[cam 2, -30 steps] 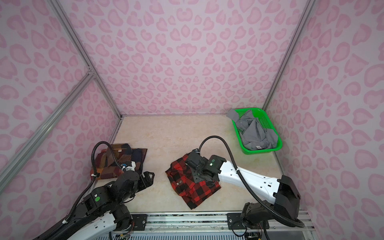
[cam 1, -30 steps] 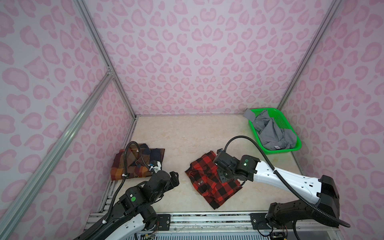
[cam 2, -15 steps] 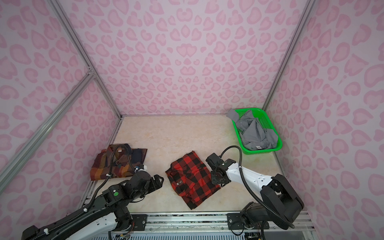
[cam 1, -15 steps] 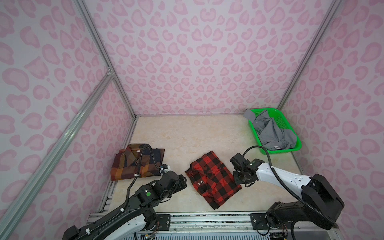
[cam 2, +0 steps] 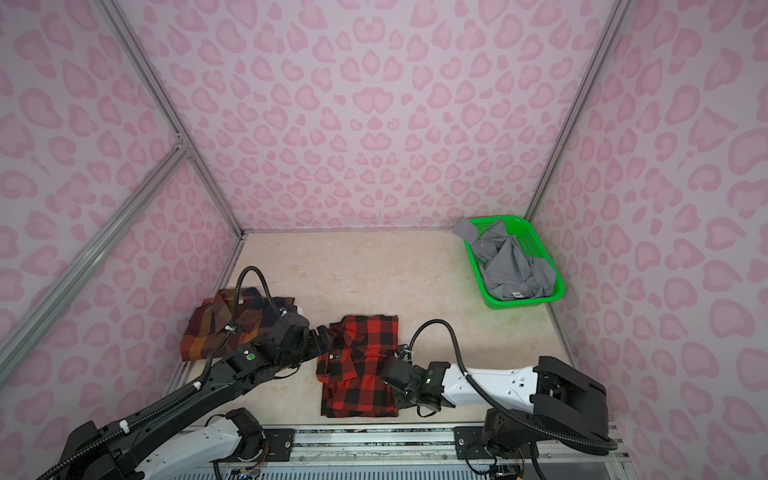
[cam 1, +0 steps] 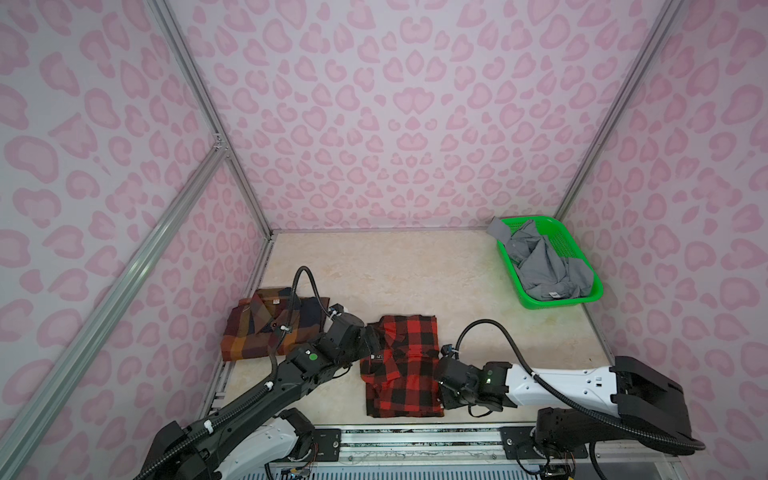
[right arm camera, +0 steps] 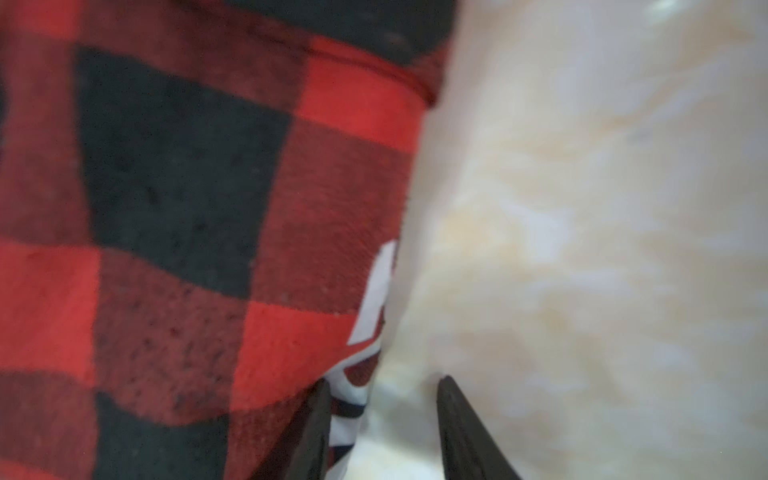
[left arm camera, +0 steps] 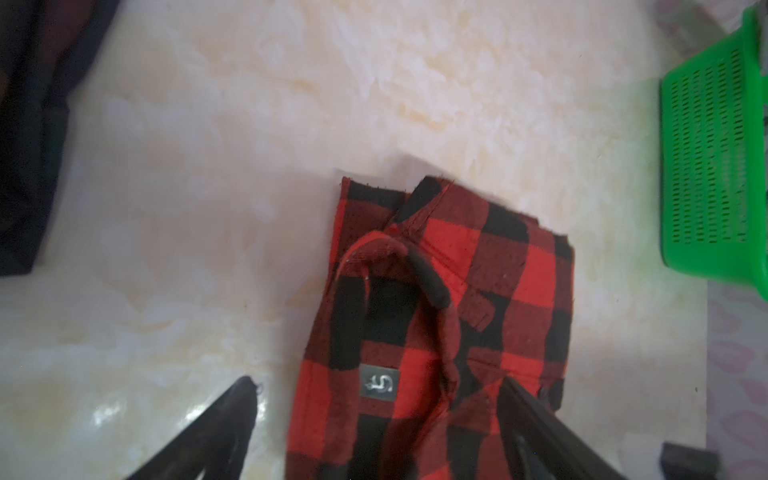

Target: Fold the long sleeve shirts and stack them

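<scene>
The red-and-black check flannel (cam 1: 403, 365) (cam 2: 359, 368) lies folded at the table's front centre, square to the front edge. Its grey label (left arm camera: 379, 384) faces up. My left gripper (cam 1: 371, 334) (left arm camera: 378, 403) is open wide over the flannel's collar end, one finger over the cloth and one over bare table. My right gripper (cam 1: 441, 384) (right arm camera: 384, 399) sits low at the flannel's right edge. Its jaws stand apart, one finger on the cloth edge and one over the table. The brown-orange-navy plaid shirt (cam 1: 266, 328) (cam 2: 220, 328) lies folded at the left. The grey shirt (cam 1: 544, 266) (cam 2: 509, 266) is crumpled in a basket.
The green plastic basket (cam 1: 552, 301) (cam 2: 519, 303) (left arm camera: 715, 166) stands at the back right by the wall. Pink patterned walls close three sides. A metal rail (cam 1: 415, 440) runs along the front edge. Bare marbled tabletop (cam 1: 386, 266) stretches behind the shirts.
The flannel has turned from lying diagonally to lying square. My left arm moved right to its collar end. My right gripper drew back from on top of it to its right edge.
</scene>
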